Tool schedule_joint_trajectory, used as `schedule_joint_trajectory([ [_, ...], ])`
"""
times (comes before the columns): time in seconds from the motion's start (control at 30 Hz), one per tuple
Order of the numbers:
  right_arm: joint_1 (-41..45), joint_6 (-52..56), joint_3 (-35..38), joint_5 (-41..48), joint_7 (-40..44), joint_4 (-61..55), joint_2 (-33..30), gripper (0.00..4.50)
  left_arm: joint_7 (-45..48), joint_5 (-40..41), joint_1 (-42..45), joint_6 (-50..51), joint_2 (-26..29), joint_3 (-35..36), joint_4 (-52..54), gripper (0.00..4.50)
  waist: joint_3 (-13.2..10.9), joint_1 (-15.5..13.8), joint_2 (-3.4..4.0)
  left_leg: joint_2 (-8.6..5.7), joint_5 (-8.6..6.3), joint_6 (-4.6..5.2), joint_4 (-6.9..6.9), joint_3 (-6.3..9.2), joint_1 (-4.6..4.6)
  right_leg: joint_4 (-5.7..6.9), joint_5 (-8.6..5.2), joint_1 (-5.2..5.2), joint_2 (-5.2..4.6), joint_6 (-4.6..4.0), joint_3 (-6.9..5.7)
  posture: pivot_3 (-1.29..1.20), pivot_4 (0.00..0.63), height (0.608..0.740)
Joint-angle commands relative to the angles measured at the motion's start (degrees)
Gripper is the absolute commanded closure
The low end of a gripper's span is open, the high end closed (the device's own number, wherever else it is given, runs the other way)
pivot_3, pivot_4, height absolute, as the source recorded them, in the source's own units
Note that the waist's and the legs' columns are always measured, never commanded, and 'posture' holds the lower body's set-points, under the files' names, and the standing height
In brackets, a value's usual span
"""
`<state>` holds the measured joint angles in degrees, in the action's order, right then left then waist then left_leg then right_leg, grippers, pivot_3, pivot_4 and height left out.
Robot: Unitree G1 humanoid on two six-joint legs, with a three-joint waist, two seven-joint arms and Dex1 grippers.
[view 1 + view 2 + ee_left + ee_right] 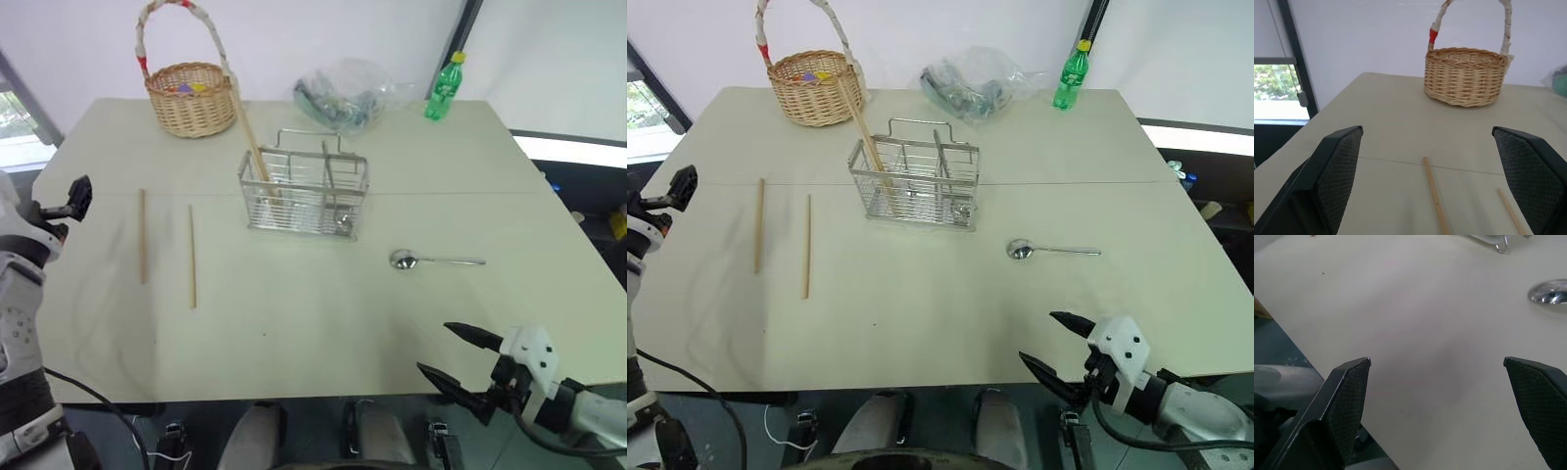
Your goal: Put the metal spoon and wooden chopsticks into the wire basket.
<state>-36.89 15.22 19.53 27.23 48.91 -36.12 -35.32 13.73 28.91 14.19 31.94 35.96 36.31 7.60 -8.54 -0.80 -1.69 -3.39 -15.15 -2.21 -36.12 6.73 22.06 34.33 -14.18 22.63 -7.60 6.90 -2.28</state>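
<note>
Spoon and two chopsticks lie loose on the table; both claws spread wide and empty.

The metal spoon (pixel 434 260) lies flat, right of the wire basket (pixel 304 194) and apart from it, bowl toward the basket. Likely light, rigid and slick; the thin handle sits low, so a pinch across mid-handle seems best. Two wooden chopsticks (pixel 168 251) lie side by side left of the basket, not touching; likely light, stiff and prone to roll, so grip near the middle. Another stick leans in the basket already. Left claw (pixel 76 197) hangs over the table's left edge, right claw (pixel 456 358) at the near edge. Wicker basket (pixel 190 97), plastic bag (pixel 348 93) and green bottle (pixel 445 87) stand at the back.
</note>
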Motion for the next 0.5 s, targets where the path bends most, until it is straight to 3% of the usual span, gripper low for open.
schedule_joint_trajectory([
  [0.03,1.06,-2.70,1.04,-0.52,0.72,1.76,-0.16,0.00,0.82,-0.53,1.22,-1.82,1.04,-0.73,0.85,0.03,0.00,-0.03,0.01,0.00,0.00,0.00,-0.01,-0.01,-0.01,0.00,0.00,-0.01,0.00,0.00,0.00,0.00,0.150,0.674],
  [0.5,8.94,-5.06,6.43,0.58,6.27,10.80,-5.68,0.00,2.79,2.14,1.14,-0.02,0.32,-1.69,2.98,0.03,0.11,-0.14,-0.11,-0.01,0.10,0.17,0.01,0.00,-0.05,0.07,0.04,-0.04,0.01,-0.02,0.00,0.00,0.150,0.674],
])
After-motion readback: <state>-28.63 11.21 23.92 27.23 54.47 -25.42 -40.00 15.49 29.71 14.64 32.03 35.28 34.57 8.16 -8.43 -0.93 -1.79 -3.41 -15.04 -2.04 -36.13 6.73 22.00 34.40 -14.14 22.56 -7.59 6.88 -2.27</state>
